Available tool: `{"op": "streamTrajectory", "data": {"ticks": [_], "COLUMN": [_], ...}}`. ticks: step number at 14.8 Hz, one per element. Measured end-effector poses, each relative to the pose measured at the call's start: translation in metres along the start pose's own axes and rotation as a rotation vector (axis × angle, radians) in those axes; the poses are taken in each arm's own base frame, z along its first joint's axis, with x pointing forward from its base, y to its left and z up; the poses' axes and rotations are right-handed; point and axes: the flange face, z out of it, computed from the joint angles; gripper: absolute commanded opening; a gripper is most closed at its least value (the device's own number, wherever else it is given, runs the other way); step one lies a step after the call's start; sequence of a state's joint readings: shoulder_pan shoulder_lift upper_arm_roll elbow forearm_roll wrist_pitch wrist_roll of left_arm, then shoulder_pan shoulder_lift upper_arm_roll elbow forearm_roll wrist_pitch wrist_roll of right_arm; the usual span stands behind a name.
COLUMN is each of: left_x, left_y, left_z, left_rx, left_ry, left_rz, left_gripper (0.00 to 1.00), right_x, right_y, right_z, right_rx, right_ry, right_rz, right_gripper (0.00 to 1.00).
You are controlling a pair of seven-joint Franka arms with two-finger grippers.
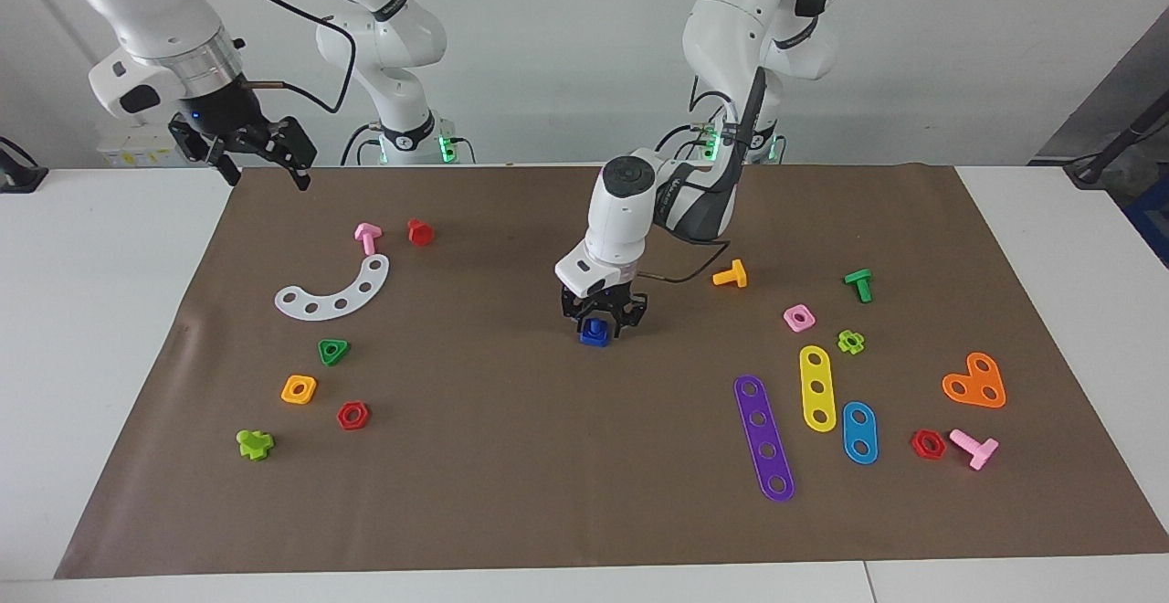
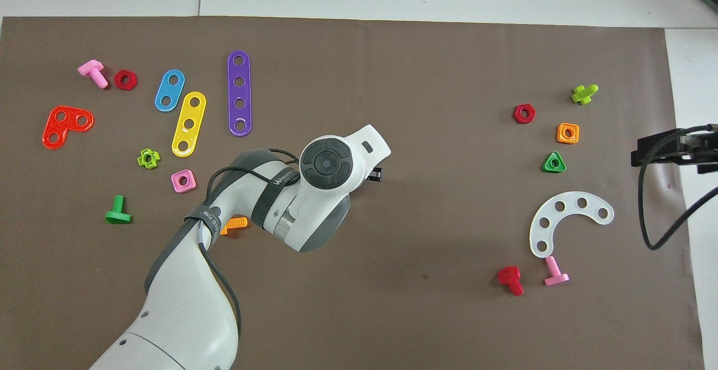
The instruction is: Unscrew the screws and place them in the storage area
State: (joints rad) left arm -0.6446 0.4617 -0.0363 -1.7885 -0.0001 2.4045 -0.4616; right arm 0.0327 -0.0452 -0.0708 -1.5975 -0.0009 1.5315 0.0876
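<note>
A small dark-blue piece (image 1: 595, 332) sits on the brown paper mat (image 1: 511, 457) near its middle. It has a squarish base with a stub on top, and I cannot tell whether it is the screw alone or the screw in a nut. My left gripper (image 1: 603, 315) points straight down, right on the piece. In the overhead view the left arm's wrist (image 2: 328, 162) hides both the piece and the gripper. My right gripper (image 1: 263, 174) waits open and empty in the air over the mat, at the right arm's end; it also shows in the overhead view (image 2: 667, 148).
Toward the right arm's end lie a white curved plate (image 1: 336, 290), a pink bolt (image 1: 367, 238), a red bolt (image 1: 420, 232) and several nuts. Toward the left arm's end lie an orange bolt (image 1: 731, 274), a green bolt (image 1: 858, 284), a purple strip (image 1: 763, 437), a yellow strip (image 1: 817, 387) and other pieces.
</note>
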Motion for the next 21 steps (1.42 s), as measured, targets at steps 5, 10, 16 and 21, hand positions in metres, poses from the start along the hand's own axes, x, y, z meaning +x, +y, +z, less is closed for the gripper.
{"op": "streamTrajectory", "data": {"ticks": [5,10,16,21], "left_x": [0.001,0.009,0.018,0.02], "left_y": [0.0,0.004,0.005,-0.018], "left_z": [-0.002,-0.016,-0.05,-0.081], "left_rx": [-0.002,0.0,0.004,0.022], "left_ry": [0.004,0.002,0.003,-0.006], "left_rz": [-0.004,-0.009,-0.017,-0.052], "left_gripper": [0.19,0.2,0.19,0.2], "right_x": [0.0,0.0,0.0,0.0], "right_y": [0.0,0.0,0.0,0.0], "right_z": [0.0,0.0,0.0,0.0], "right_rx": [0.0,0.0,0.0,0.0], "right_ry": [0.0,0.0,0.0,0.0], "right_rz": [0.0,0.0,0.0,0.0], "right_gripper": [1.0,1.0,1.0,1.0]}}
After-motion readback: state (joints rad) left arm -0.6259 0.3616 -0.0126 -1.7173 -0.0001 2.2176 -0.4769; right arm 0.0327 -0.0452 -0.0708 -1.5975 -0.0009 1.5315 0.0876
